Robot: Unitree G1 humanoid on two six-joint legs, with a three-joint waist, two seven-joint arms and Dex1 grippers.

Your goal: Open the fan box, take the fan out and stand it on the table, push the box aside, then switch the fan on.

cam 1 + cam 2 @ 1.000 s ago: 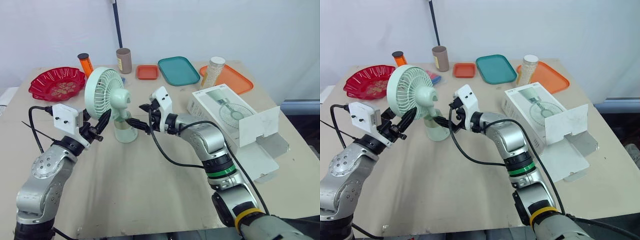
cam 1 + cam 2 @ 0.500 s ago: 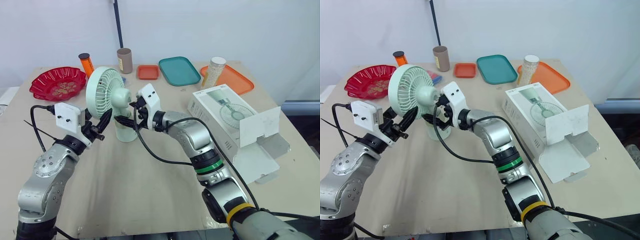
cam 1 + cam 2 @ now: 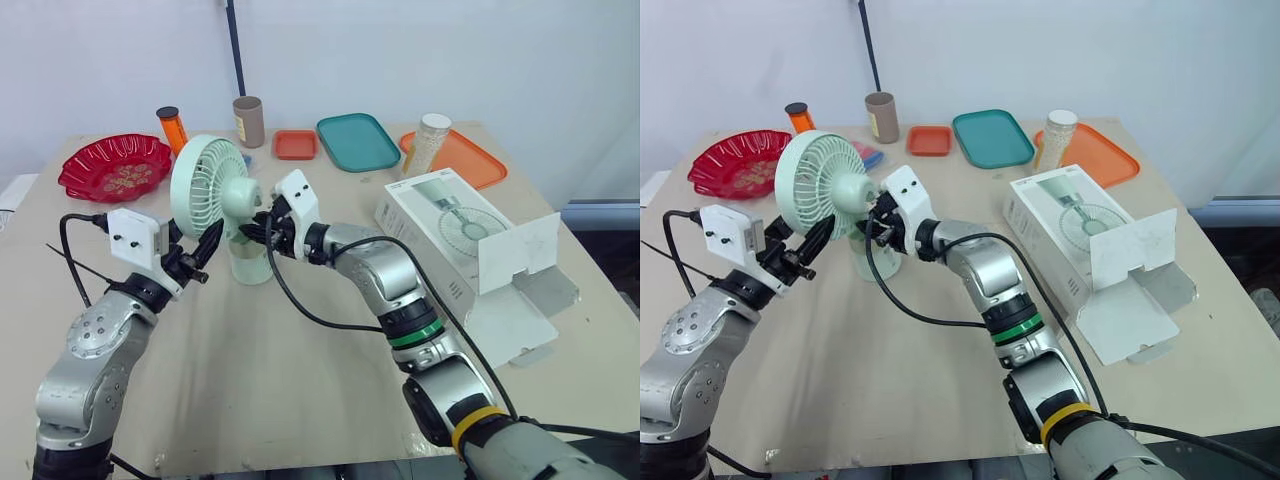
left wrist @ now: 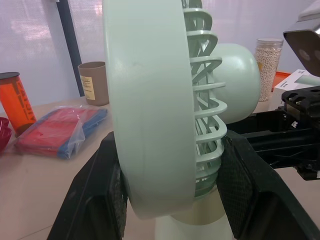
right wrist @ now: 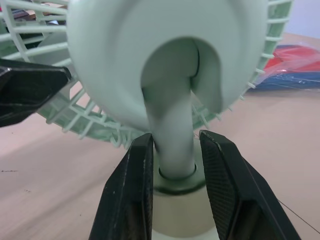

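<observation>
The mint green fan (image 3: 222,192) stands upright on the table (image 3: 300,380), left of centre. My left gripper (image 3: 200,252) is shut on the lower rim of the fan's round guard, one finger (image 4: 95,200) in front and the other behind it. My right gripper (image 3: 256,229) reaches in from the right and is shut on the fan's thin neck (image 5: 172,145), just above the base, with a finger (image 5: 127,195) on each side. The white fan box (image 3: 445,232) lies to the right with its end flap (image 3: 518,256) hanging open.
Along the far edge sit a red bowl (image 3: 113,167), an orange bottle (image 3: 172,127), a brown cup (image 3: 249,121), a small orange tray (image 3: 296,144), a teal tray (image 3: 357,141), a jar of beads (image 3: 426,144) and an orange tray (image 3: 465,158). A red and blue bag (image 4: 60,130) lies behind the fan.
My right gripper has moved left to the fan and its open fingers have closed on the neck. The left gripper has kept its hold on the guard.
</observation>
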